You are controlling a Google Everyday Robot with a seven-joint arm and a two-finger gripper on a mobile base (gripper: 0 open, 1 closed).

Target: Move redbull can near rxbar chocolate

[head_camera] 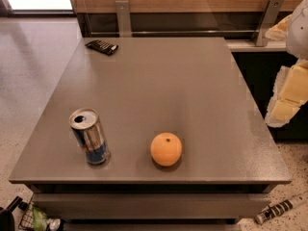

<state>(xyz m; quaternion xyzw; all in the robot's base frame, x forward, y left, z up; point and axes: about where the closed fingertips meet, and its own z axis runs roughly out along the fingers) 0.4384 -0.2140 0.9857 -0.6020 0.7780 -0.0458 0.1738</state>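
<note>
The redbull can [90, 136] stands upright near the front left of the grey table [159, 85]; it is silver and blue with an open top. The rxbar chocolate [101, 46] is a flat dark bar lying at the table's far left corner, well apart from the can. My gripper [288, 96] shows as white and pale yellow parts at the right edge of the view, beyond the table's right side and away from both things. It holds nothing that I can see.
An orange [166, 149] sits near the front edge, to the right of the can. A wooden wall with metal brackets [123, 16] runs behind the table. Small items [29, 218] lie on the floor at front left, and a speckled object [280, 209] at front right.
</note>
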